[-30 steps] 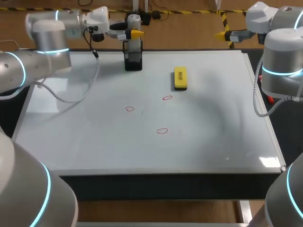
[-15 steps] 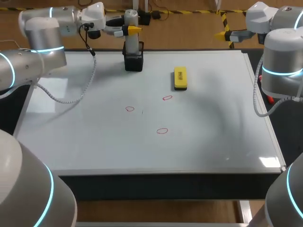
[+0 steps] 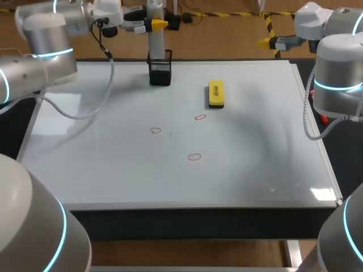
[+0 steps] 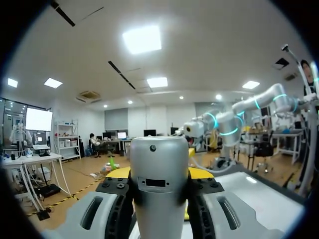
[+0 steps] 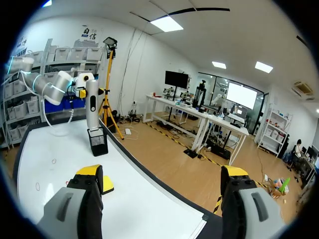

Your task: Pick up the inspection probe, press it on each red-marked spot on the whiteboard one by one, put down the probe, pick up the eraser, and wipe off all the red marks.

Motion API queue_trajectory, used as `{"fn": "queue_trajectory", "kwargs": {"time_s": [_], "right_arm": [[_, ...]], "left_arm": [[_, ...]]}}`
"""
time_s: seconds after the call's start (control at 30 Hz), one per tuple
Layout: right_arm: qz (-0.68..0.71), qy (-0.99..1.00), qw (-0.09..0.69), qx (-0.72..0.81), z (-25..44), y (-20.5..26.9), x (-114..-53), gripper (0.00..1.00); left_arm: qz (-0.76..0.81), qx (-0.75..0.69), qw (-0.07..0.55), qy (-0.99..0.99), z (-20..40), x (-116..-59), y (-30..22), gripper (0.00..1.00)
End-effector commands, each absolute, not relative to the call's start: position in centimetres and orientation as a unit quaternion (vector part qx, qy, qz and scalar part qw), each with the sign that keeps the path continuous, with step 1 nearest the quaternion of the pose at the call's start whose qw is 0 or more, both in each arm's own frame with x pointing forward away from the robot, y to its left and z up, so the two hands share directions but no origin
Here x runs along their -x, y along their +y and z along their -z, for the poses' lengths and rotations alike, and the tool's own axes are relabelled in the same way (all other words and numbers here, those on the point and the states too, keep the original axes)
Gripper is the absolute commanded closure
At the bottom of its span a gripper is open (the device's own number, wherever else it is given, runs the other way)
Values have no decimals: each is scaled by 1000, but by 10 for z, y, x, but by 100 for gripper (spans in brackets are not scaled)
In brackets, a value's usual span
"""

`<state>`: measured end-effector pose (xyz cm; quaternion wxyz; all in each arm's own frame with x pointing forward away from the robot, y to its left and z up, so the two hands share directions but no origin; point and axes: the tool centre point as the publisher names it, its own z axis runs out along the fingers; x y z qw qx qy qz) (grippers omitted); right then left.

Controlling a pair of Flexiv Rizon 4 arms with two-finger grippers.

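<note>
Left gripper [image 3: 154,24] high, fingers [image 3: 161,24] tight on the probe [image 3: 156,44]; right gripper [image 5: 162,175] off far right, fingers wide apart.

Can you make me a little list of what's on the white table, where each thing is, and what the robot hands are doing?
probe: upright, lower end at the holder's top
holder: black, at the whiteboard's far edge
eraser: yellow, lying flat, right of the holder
red marks: three small loops, none wiped
left jaws: shut on the probe
right jaws: open, empty, beyond the whiteboard's far edge
</note>
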<state>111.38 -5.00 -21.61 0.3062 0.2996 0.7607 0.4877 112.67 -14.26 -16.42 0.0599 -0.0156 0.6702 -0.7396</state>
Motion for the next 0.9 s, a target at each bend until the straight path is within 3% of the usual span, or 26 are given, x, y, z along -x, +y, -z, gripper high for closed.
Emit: {"fn": "queue_trajectory", "kwargs": {"time_s": [0.03, 0.5, 0.9], "right_arm": [[-488, 761, 306, -300, 216, -50, -1114, 0], [-488, 761, 306, -300, 216, -50, -1114, 0], [-488, 761, 306, -300, 216, -50, -1114, 0]], "left_arm": [[737, 33, 76, 671, 153, -1119, -137, 100], [734, 33, 89, 673, 144, -1091, -100, 100], [722, 11, 49, 690, 161, -1056, -79, 100]]}}
